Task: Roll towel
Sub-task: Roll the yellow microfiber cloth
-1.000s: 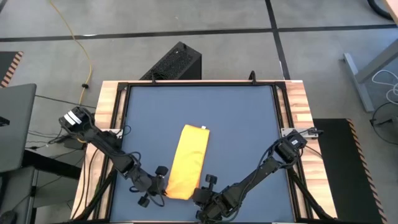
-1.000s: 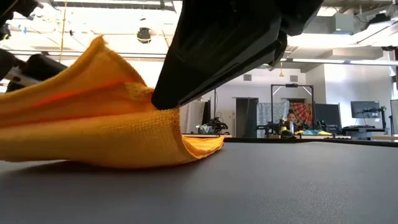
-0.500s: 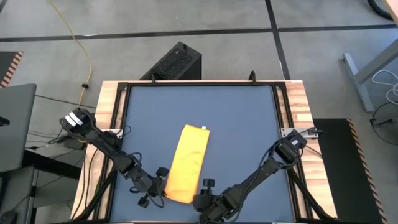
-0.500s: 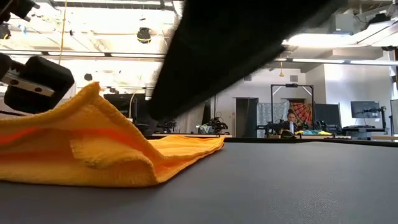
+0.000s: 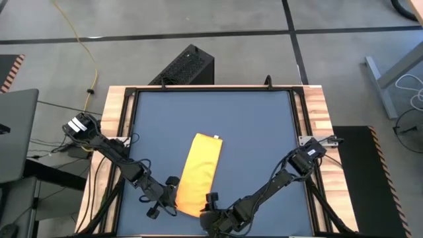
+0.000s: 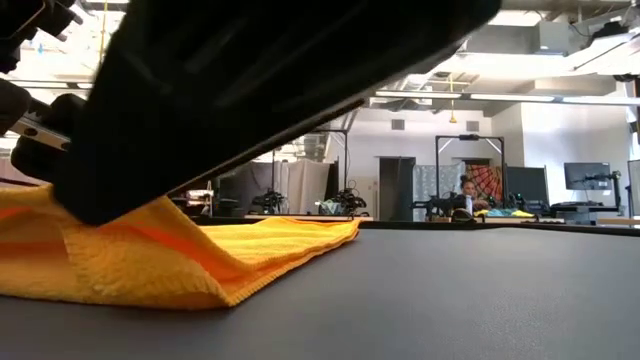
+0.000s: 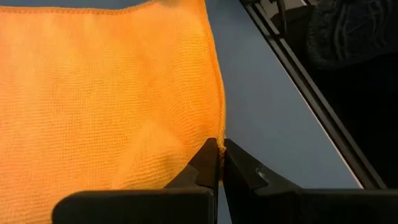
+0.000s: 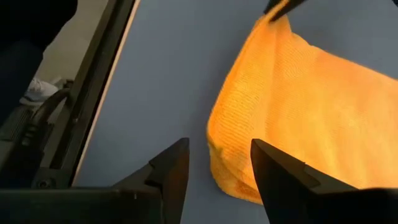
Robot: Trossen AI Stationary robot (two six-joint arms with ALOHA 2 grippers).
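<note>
The yellow towel lies as a long folded strip on the blue table top, its white tag at the far end. Its near end is doubled over on itself. My left gripper is shut on the towel's near left corner. My right gripper is open at the near right corner, one finger on each side of the doubled end. In the low view, the towel lies low behind a dark finger. My left gripper pinches the towel's long left edge between its two fingertips, near the near corner. The fingers come slanting down from the table's left. That corner stands a little above the rest, which lies on the table. Whether my right gripper touches the towel, I cannot tell.
Wooden rails and a black frame border the blue mat. A black box stands beyond the far edge, and a laptop is off to the left. The mat is bare to the towel's right and far side.
My right gripper has gone toward the table's left, up to the towel's near end. The towel's near part, which stood raised in a peak, has sunk down onto the layers below. The far end has stayed where it was.
</note>
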